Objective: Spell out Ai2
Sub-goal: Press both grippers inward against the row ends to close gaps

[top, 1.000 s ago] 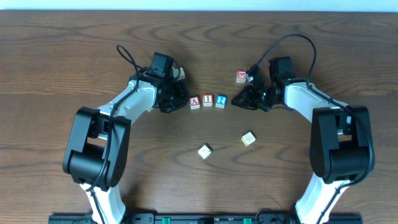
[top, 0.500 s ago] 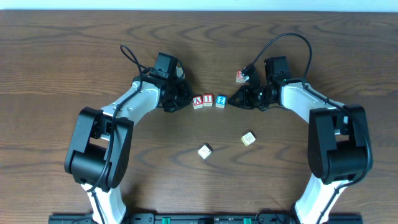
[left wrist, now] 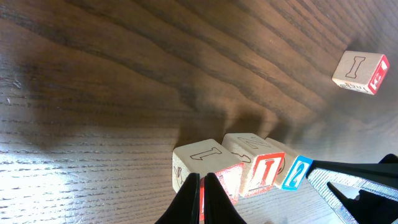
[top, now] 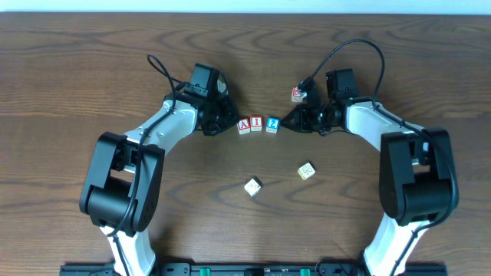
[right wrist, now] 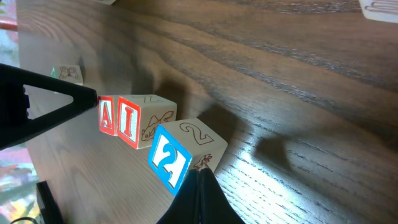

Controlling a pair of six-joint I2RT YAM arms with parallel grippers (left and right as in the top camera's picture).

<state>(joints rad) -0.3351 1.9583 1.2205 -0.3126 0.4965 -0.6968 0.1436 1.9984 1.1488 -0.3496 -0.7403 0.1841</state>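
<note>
Row, mid-table: A cube point(top: 243, 126) and I cube point(top: 256, 124) touching, 2 cube point(top: 271, 123) a small gap away; reads A-I-2. Left gripper point(left wrist: 202, 185) pressed together at A; right gripper point(right wrist: 199, 179) likewise at 2. Red-marked spare cube point(top: 297, 93): symbol unreadable.

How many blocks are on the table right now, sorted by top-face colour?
Red-marked blocks: 3 (A block, I block, far block)
Blue blocks: 1 (2 block)
Pale blocks, colour unclear: 3
Total: 7
</note>
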